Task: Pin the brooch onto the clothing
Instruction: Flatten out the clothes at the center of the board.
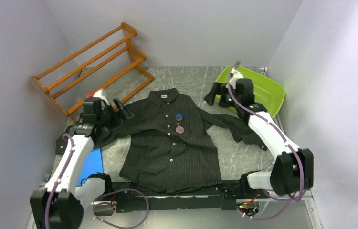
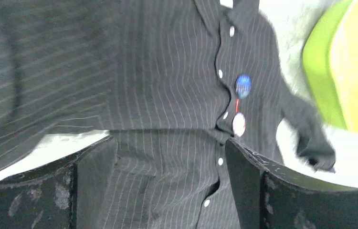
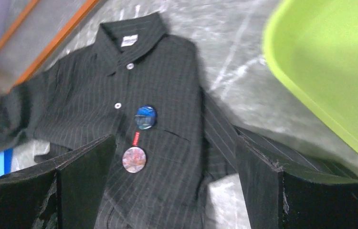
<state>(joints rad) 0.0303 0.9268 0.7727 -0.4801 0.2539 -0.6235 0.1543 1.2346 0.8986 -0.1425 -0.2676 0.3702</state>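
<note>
Both pincers are spread and empty: my left gripper point(image 1: 122, 109) hovers over a sleeve, my right gripper point(image 1: 214, 98) beside the green bin point(image 1: 268, 90). The shirt point(image 1: 167, 157) lies front up on the table point(image 1: 236, 152) between them. 2 badges, a blue brooch point(image 1: 179, 116) and a pink brooch point(image 1: 180, 129), sit on its chest by the buttons. They look pinned, though I cannot see the clasps, so I judge little is left.

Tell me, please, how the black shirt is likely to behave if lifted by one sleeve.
The shirt would probably drape limply: its sleeve beside the green bin lies crumpled. It looks thin, so likely light. The blue brooch and pink brooch seem pinned on and should ride along.
</note>
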